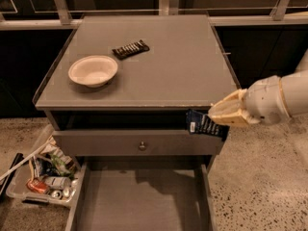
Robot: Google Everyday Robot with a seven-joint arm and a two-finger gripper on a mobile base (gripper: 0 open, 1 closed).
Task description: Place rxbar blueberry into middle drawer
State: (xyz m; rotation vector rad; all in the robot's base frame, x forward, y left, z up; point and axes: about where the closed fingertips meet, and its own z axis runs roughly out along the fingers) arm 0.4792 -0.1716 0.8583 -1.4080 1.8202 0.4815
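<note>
The rxbar blueberry (201,124), a dark blue wrapper with white lettering, hangs in the air at the cabinet's front right corner, just below the tabletop edge. My gripper (215,116) comes in from the right and is shut on the bar's right end. The middle drawer (139,203) is pulled open below, a wide grey tray with a flat floor and nothing in it. The bar is above the drawer's right wall (206,196).
A white bowl (93,70) and a black-brown wrapped bar (130,48) lie on the grey tabletop (183,66). A closed drawer front with a round knob (141,146) sits above the open drawer. A plastic bin of cans (43,182) stands on the floor at left.
</note>
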